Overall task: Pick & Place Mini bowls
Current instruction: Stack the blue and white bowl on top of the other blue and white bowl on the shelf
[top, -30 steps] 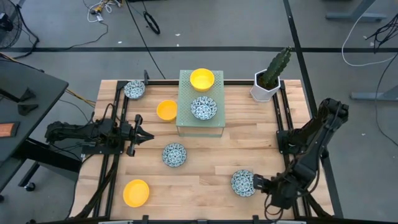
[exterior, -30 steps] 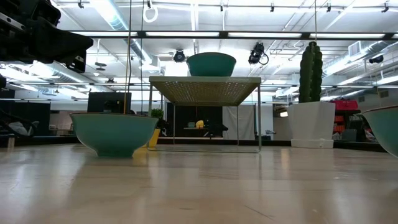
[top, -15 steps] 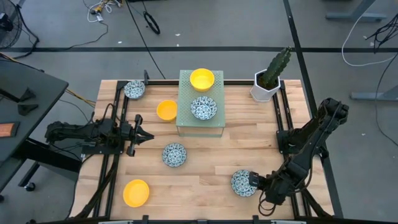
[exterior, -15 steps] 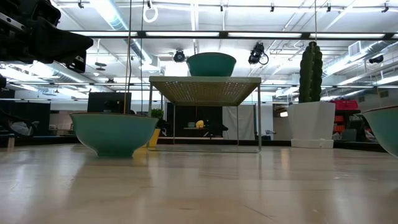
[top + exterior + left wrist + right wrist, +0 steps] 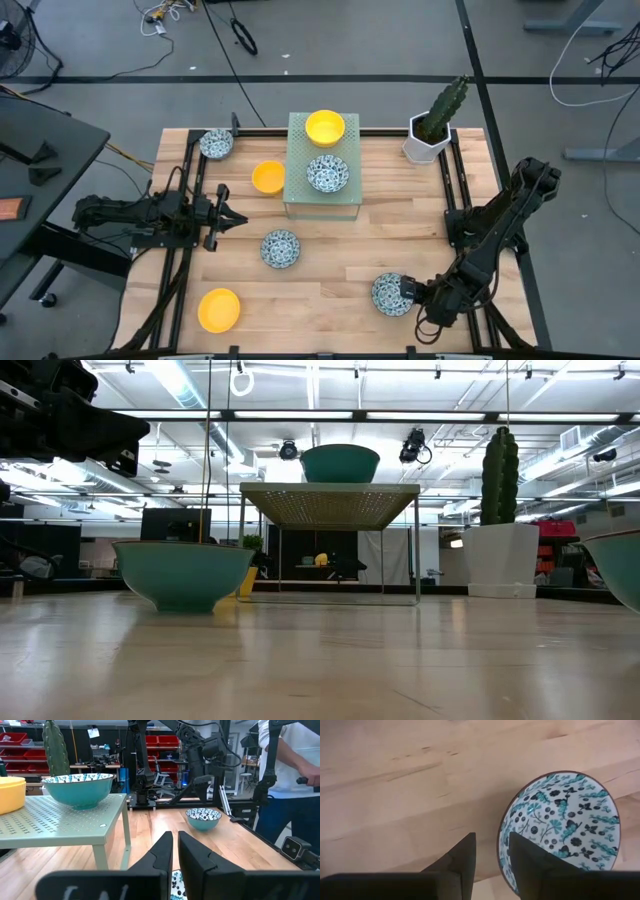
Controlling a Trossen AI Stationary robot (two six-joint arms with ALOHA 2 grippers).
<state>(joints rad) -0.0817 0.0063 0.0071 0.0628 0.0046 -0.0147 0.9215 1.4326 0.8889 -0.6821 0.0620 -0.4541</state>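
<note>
Several mini bowls show in the high view. On the green stand (image 5: 297, 160) sit a yellow bowl (image 5: 325, 127) and a blue-patterned bowl (image 5: 327, 173). On the table are a patterned bowl (image 5: 217, 143) at the back left, a yellow bowl (image 5: 268, 177), a patterned bowl (image 5: 281, 248) in the middle and a yellow bowl (image 5: 218, 309) at the front left. My right gripper (image 5: 411, 292) is at the front-right patterned bowl (image 5: 389, 294). In its wrist view it (image 5: 491, 838) is open and straddles that bowl's rim (image 5: 560, 827). My left gripper (image 5: 236, 219) rests shut and empty at the left.
A white pot with a cactus (image 5: 433, 128) stands at the back right corner. In the left wrist view a person (image 5: 295, 770) stands beyond the table's right side. The table's wooden top (image 5: 330, 300) lies bare between the front bowls.
My right gripper came lower at the front-right patterned bowl and is still moving. The left arm and the other bowls have not moved.
</note>
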